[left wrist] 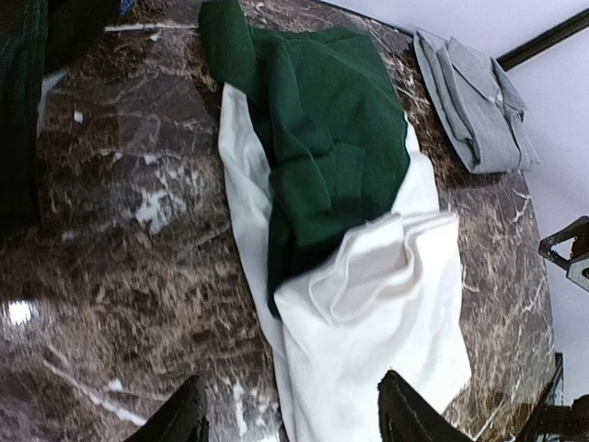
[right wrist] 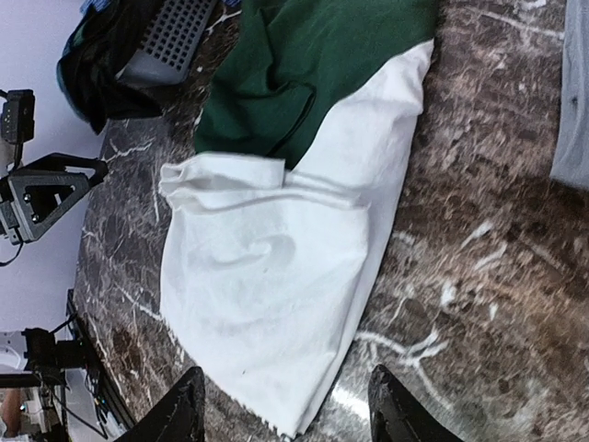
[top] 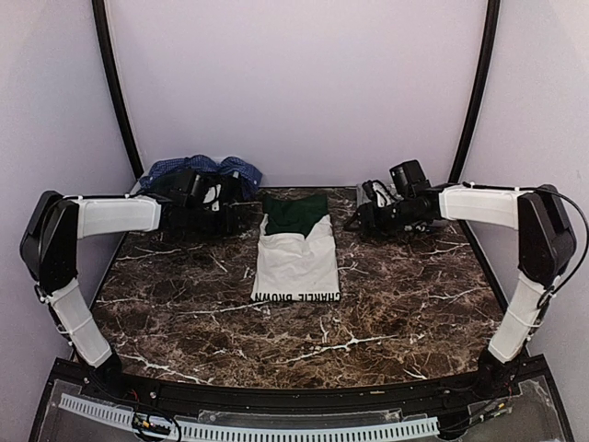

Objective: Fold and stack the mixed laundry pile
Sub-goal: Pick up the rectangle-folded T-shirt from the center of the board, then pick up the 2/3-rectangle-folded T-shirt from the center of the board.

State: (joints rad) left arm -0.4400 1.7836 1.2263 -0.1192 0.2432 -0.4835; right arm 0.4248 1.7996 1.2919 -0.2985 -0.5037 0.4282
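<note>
Basically: slotted cable duct (top: 276,429) sat at the near edge, below the arm bases. Mid-table, white tee (top: 294,265) lay flat on the marble table (top: 184,308), lettered hem (top: 296,296) nearest, dark green sleeves (top: 295,213) bunched at its far end. Left gripper (left wrist: 290,419) and right gripper (right wrist: 285,405) hung either side of that far end, jaws apart, holding nothing. Far left, blue checked shirt (top: 198,168) was bunched behind the left arm. Far right, folded grey garment (left wrist: 474,106). Dark cloth (left wrist: 18,110) by the left arm, possibly tartan.

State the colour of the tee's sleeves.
Dark green; the sleeves show best in the left wrist view.
</note>
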